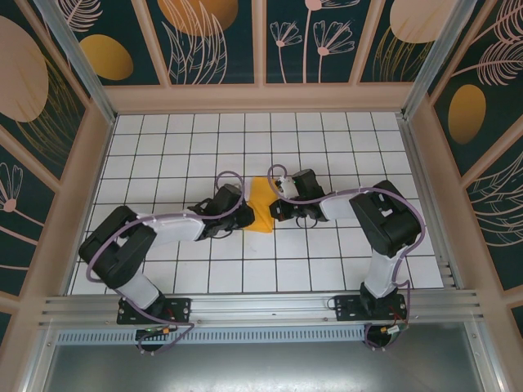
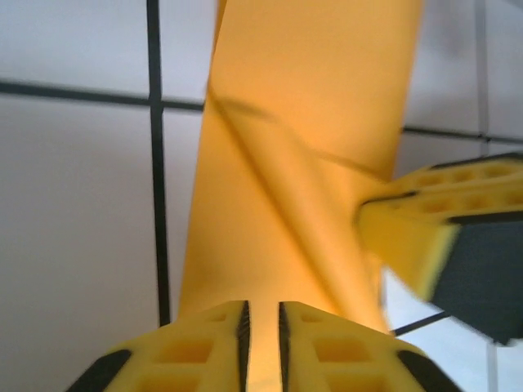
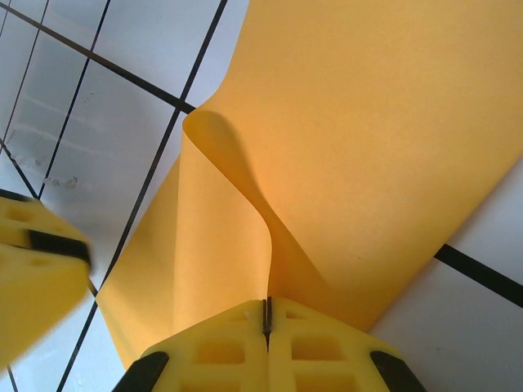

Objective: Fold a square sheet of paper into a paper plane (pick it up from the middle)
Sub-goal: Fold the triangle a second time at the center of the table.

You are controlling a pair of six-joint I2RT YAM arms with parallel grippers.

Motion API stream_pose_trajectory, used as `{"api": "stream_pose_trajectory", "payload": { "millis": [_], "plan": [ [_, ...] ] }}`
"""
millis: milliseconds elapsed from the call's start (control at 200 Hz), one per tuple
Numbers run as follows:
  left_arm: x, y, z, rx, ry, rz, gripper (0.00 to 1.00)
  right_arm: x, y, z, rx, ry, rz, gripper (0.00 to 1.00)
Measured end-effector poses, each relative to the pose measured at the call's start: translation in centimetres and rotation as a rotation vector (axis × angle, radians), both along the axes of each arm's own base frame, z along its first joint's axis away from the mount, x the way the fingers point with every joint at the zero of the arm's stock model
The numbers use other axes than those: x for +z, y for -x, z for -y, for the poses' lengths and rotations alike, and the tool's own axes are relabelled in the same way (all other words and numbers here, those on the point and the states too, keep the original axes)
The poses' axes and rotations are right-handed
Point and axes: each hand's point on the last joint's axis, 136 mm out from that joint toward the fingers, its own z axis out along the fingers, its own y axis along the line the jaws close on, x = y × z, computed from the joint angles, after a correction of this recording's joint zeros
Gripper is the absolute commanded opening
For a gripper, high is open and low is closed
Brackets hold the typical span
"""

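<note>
L end effector is closing and R end effector is pinched shut on opposite sides of the paper, which is held buckled at mid-bench, prob. so the two-point grip keeps the thin sheet controlled for a centre fold.

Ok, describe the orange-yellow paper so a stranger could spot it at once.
On the white gridded table, look at the middle, where the left gripper and right gripper meet. Only the right one pinches the paper, an orange-yellow sheet bowed upward; the orange wall ovals are painted.
</note>
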Motion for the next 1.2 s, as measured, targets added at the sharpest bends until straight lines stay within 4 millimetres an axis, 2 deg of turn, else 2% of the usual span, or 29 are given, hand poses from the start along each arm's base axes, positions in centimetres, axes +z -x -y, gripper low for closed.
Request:
{"api": "stream_pose_trajectory", "payload": {
  "millis": [35, 160, 290, 400, 585, 856, 1201],
  "plan": [
    [1.1, -0.3, 0.0, 0.013, 0.026, 0.019, 0.00, 0.0, 0.0, 0.0, 0.000, 0.000, 0.000, 0.05],
    [4.9, -1.5, 0.3, 0.050, 0.145, 0.094, 0.00, 0.0, 0.0, 0.0, 0.000, 0.000, 0.000, 0.05],
    [6.0, -2.5, 0.7, 0.078, 0.267, 0.097, 0.00, 0.0, 0.0, 0.0, 0.000, 0.000, 0.000, 0.05],
    [5.1, -3.1, 1.7, 0.081, 0.335, 0.059, 0.00, 0.0, 0.0, 0.0, 0.000, 0.000, -0.001, 0.05],
    [2.1, -2.9, 3.0, 0.075, 0.379, -0.034, 0.00, 0.0, 0.0, 0.0, 0.000, 0.000, 0.000, 0.05],
    [1.0, -3.0, 3.9, 0.066, 0.435, -0.061, 0.00, 0.0, 0.0, 0.0, 0.000, 0.000, 0.000, 0.05],
    [-1.2, -2.8, 3.6, 0.081, 0.386, -0.107, 0.00, -0.1, 0.0, 0.0, 0.001, -0.001, -0.001, 0.05]
  ]
}}
